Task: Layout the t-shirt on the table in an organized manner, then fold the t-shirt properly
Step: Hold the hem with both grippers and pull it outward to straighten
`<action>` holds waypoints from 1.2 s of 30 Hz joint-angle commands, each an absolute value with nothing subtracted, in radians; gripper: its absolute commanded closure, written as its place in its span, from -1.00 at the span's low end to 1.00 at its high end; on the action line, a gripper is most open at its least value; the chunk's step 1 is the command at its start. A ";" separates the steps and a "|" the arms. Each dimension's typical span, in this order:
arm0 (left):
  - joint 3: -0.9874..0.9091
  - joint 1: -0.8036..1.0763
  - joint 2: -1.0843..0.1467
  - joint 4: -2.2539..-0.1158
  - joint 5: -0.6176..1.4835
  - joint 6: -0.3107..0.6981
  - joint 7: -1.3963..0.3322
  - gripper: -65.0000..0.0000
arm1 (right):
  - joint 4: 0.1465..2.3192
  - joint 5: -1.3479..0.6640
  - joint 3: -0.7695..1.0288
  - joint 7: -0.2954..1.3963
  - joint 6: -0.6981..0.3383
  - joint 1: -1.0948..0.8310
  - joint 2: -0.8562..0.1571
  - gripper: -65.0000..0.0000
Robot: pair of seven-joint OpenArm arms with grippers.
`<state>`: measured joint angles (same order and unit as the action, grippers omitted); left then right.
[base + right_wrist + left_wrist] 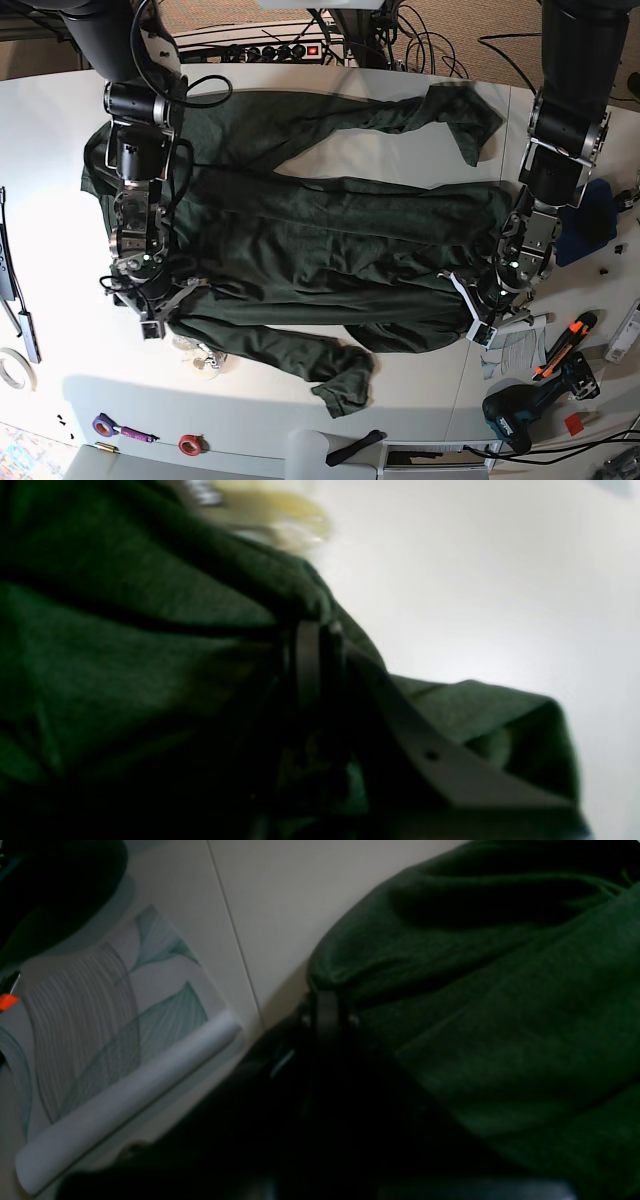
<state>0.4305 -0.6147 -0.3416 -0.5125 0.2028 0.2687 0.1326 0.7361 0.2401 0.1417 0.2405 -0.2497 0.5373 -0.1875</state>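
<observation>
The dark green t-shirt [320,235] lies spread across the white table [50,130], its sleeves reaching to the back right and the front middle. On the left of the base view, my right gripper [150,308] is moving at the shirt's left edge. In its wrist view the right gripper [315,630] is shut with t-shirt [125,645] fabric bunched between the fingers. My left gripper [480,318] is at the shirt's right edge. Seen from its wrist, the left gripper [326,1002] is shut on a fold of the t-shirt [500,1015].
A partly rolled leaf-print paper sheet [115,1040] lies on the table just beside the left gripper. A drill [515,415], an orange-handled tool [565,345] and a blue cloth [592,225] sit at the right. Tape rolls [190,443] lie at the front left, and cables run along the back.
</observation>
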 commanded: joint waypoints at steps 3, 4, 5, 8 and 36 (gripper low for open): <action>0.436 -0.606 -0.347 -0.504 0.160 0.289 0.023 1.00 | 0.757 0.240 0.143 0.210 -0.234 0.631 -0.216 1.00; 0.436 -0.606 -0.347 -0.504 0.160 0.289 0.024 1.00 | 0.757 0.241 0.143 0.211 -0.235 0.646 -0.217 1.00; 0.436 -0.606 -0.347 -0.504 0.160 0.289 0.023 1.00 | 0.757 0.240 0.143 0.210 -0.235 0.659 -0.216 1.00; 0.436 -0.606 -0.347 -0.504 0.160 0.288 0.023 1.00 | 0.757 0.240 0.143 0.208 -0.235 0.691 -0.214 1.00; 0.436 -0.606 -0.347 -0.505 0.160 0.288 0.025 1.00 | 0.757 0.241 0.144 0.118 -0.228 0.740 -0.283 -0.10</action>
<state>0.4305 -0.6147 -0.3408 -0.5125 0.2028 0.2691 0.1326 0.7383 0.2455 0.1429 0.1402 -0.2352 0.6987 -0.2680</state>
